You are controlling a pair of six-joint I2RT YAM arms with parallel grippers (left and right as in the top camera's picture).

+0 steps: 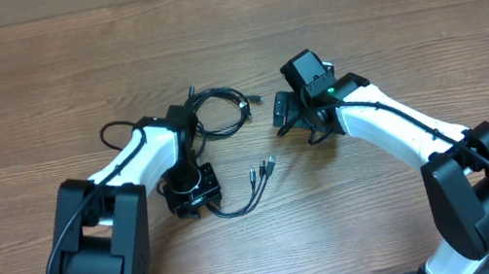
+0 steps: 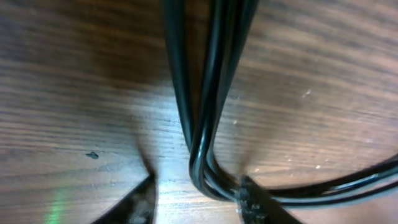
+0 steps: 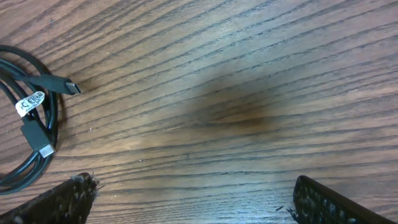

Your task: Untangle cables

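Observation:
The cables lie mid-table as a black coil (image 1: pixel 221 111) and a looser run ending in small plugs (image 1: pixel 264 166). My left gripper (image 1: pixel 192 192) points down over them. In the left wrist view its jaws (image 2: pixel 198 202) stand part open around a bundle of black cables (image 2: pixel 205 112). The bundle bends right against the right finger (image 2: pixel 255 202), while the left finger (image 2: pixel 140 202) is clear of it. My right gripper (image 1: pixel 293 121) hovers just right of the coil. It is wide open (image 3: pixel 199 202) over bare wood, with the coil and its plug ends (image 3: pixel 37 118) at far left.
The wooden table (image 1: pixel 404 23) runs out in every direction round the cables. Thick black wires follow both white arms. The arm bases stand at the near edge, left (image 1: pixel 95 249) and right (image 1: pixel 484 188).

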